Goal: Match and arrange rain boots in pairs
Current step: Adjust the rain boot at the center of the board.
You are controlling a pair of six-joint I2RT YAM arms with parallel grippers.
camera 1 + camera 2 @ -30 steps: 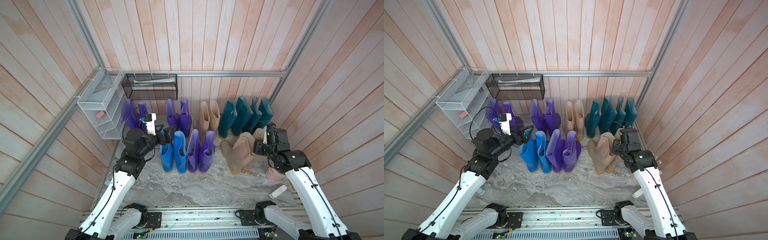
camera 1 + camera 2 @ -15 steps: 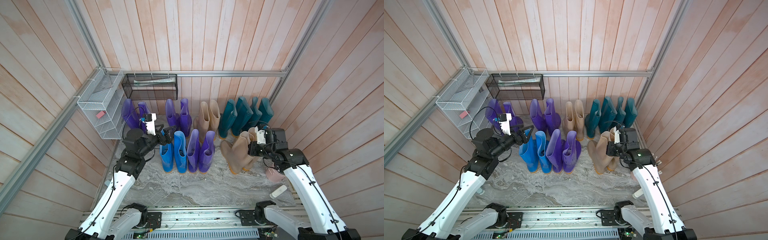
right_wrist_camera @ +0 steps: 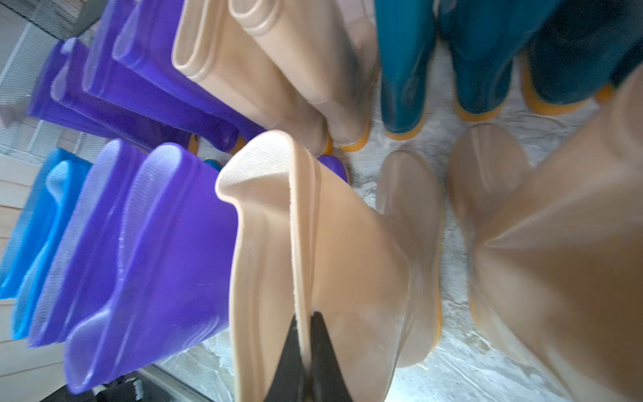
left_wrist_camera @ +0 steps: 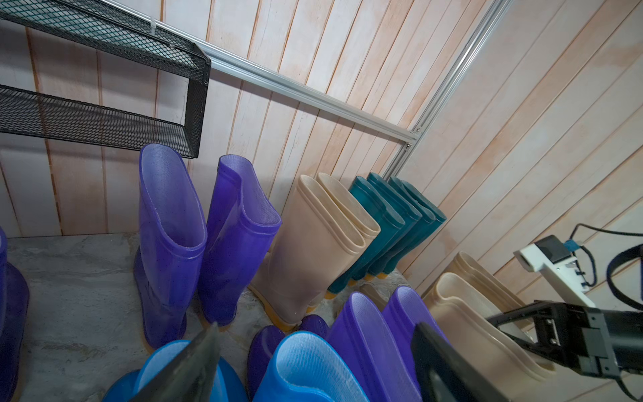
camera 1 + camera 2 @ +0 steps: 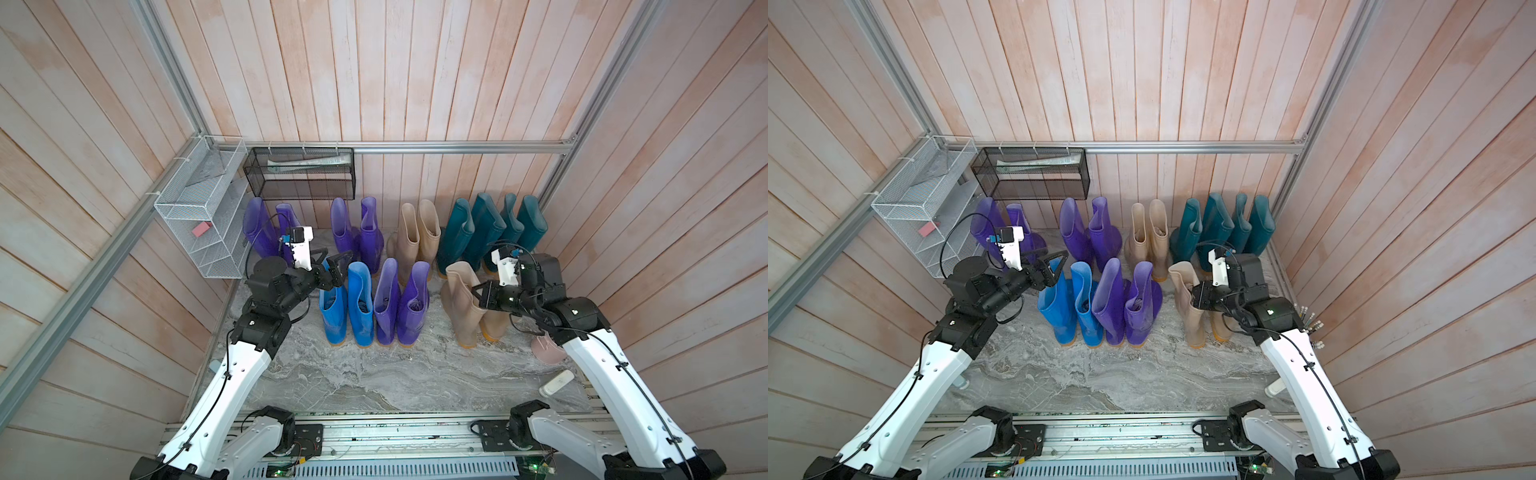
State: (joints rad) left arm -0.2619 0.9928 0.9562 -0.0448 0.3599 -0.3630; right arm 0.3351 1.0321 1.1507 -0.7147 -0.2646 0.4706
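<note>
The rain boots stand in two rows on the marble floor. At the back are two purple pairs, a beige pair and several teal boots. In front stand a blue pair, a purple pair and two beige boots. My right gripper is shut on the top rim of the front beige boot nearer the purple pair, pinching its wall flat; both top views show this grip. My left gripper hangs open over the blue boots, holding nothing.
A white wire rack hangs on the left wall and a black mesh shelf on the back wall. A pink object and a white one lie on the floor by the right arm. Wooden walls close in three sides.
My right gripper has moved left onto the front beige boot and closed on its rim. The left arm has not moved.
</note>
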